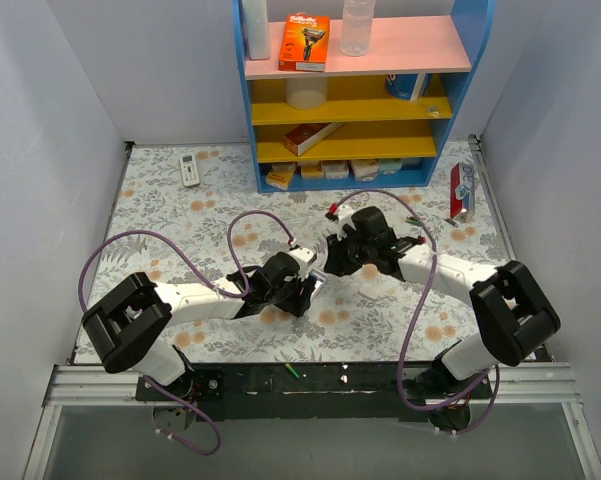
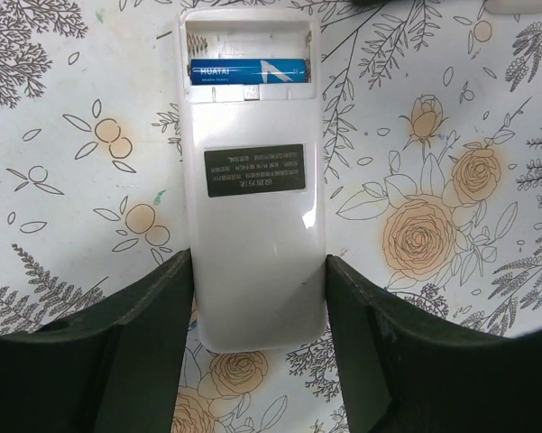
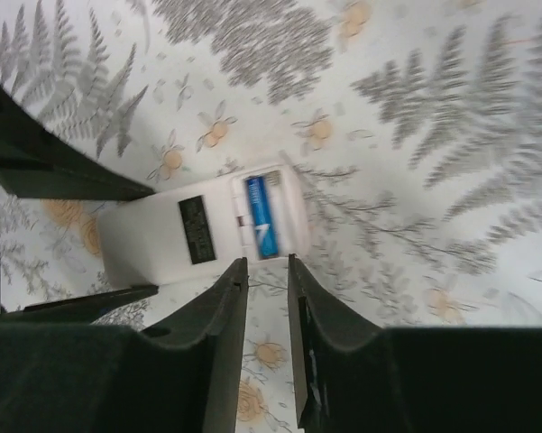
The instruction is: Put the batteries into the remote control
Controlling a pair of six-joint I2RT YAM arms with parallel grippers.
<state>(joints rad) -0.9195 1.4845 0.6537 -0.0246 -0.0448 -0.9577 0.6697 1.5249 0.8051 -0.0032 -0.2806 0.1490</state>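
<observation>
**Ana:** One thing at a time. What is nearest?

**Ben:** A tiny green stick [image 1: 293, 371] lies on the black rail [image 1: 230, 383] between the arm bases. It is too small to tell what it is.

**Ana:** And the left gripper [image 2: 260, 262]?

**Ben:** Its fingers [image 2: 144, 343] press on both long sides of the remote control [image 2: 252, 234], at its near end. They are clamped on it.

**Ana:** How is the remote control held?

**Ben:** Tilted, just above the flowery table [image 2: 433, 225], white back up. The battery hole is at its far end. One blue battery [image 2: 248, 70] sits in the slot next to the black label [image 2: 254, 170]. The other slot shows a spring.

**Ana:** And the right gripper [image 3: 266, 263]?

**Ben:** It hangs by the battery end. Its fingers [image 3: 221, 343] are only a little apart, with nothing between them.

**Ana:** What is farther back?

**Ben:** A small red bit [image 1: 332, 211] and a green bit [image 1: 413, 221] lie near the right arm. Another white remote [image 1: 189, 168] lies well apart on the left. At the back wall stands a blue shelf [image 1: 243, 110] with an orange box [image 1: 305, 42] on top.
</observation>
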